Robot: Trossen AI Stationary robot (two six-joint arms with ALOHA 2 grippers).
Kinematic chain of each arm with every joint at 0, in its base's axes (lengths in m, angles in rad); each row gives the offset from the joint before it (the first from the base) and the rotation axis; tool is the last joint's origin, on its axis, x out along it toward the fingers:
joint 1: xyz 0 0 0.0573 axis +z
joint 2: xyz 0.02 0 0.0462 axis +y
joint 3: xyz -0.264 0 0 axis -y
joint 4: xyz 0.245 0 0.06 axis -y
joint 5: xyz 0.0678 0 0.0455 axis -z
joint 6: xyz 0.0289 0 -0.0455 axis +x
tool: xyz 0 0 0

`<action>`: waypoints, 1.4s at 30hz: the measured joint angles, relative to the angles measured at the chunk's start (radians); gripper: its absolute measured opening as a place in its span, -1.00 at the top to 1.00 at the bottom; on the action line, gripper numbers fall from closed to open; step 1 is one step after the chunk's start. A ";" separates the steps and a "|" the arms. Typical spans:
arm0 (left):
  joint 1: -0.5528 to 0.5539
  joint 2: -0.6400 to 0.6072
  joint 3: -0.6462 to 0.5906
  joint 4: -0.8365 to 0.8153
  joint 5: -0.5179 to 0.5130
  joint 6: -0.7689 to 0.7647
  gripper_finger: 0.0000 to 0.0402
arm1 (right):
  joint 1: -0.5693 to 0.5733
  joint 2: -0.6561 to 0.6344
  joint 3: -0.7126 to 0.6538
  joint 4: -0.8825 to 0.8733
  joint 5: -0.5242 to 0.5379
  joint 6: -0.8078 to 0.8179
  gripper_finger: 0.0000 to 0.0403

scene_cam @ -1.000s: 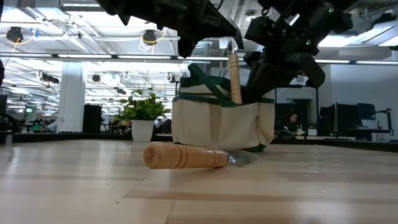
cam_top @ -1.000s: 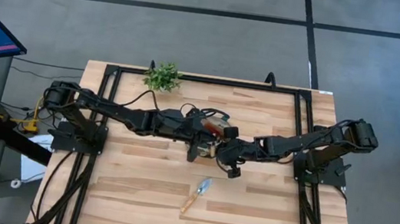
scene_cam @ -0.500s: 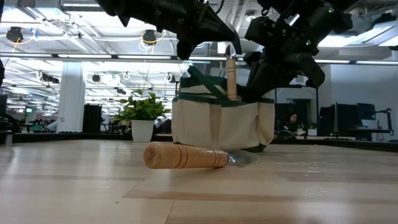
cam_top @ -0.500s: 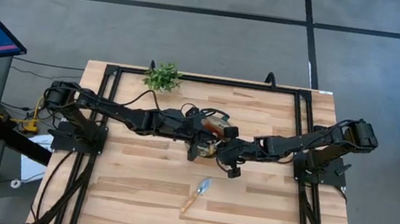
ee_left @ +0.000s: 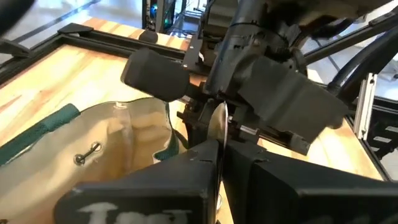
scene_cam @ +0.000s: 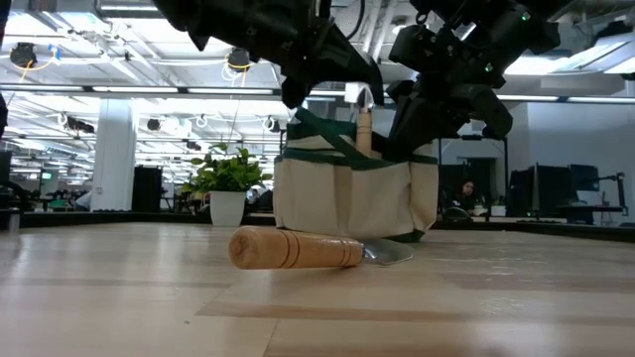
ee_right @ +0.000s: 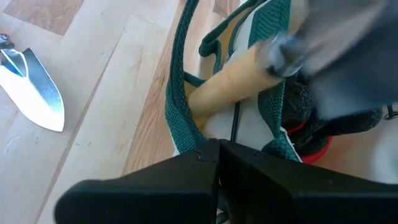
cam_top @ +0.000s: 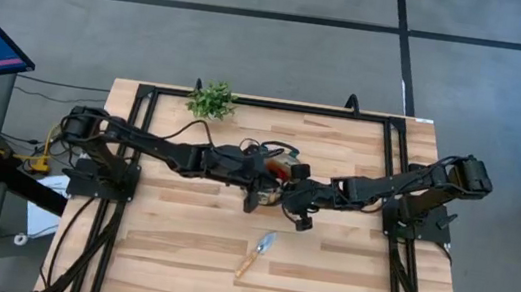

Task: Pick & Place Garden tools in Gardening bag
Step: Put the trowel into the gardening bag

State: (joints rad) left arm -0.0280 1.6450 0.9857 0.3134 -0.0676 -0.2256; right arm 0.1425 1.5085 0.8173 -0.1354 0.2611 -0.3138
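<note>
The room behind is a big office with bright ceiling lights. The wooden table fills the middle of the high view, with a dark frame around it.

Both dark arms reach in from the sides and meet near the middle of the table, over the gardening bag. The bag sits just past the centre, toward twelve o'clock, so both arms can get to it. It is beige with green trim. The left gripper hangs over the bag, at nine o'clock from the right gripper. Its fingers are shut tight on the metal head of a wood-handled tool. It holds the tool by the top so the handle can slide straight down into the bag. The right gripper's fingers are shut together at the bag's green rim; I cannot tell if they pinch it.

Something red and black is already inside the bag.

A little green potted plant stands at eleven o'clock from the bag, near the far edge.

One trowel lies flat on the table at six o'clock from the bag, waiting to be picked up.

A second ago the wooden handle stuck up higher above the bag. Now it has sunk lower. The trowel has not moved.
</note>
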 joint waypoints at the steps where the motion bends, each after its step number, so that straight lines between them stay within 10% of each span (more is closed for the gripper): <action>1: 0.000 0.009 0.000 0.001 -0.004 0.000 1.00 | 0.000 0.000 0.000 0.001 0.001 0.000 1.00; 21: 0.003 0.128 0.000 0.084 -0.024 -0.005 0.99 | 0.000 0.000 0.006 -0.001 0.002 -0.001 1.00; 42: 0.009 0.072 -0.001 0.113 -0.033 0.121 0.54 | 0.080 -0.012 0.374 -0.617 0.000 0.102 0.79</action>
State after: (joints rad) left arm -0.0194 1.7169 0.9848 0.4265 -0.1005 -0.1043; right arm 0.2221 1.4969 1.1918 -0.7520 0.2611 -0.2118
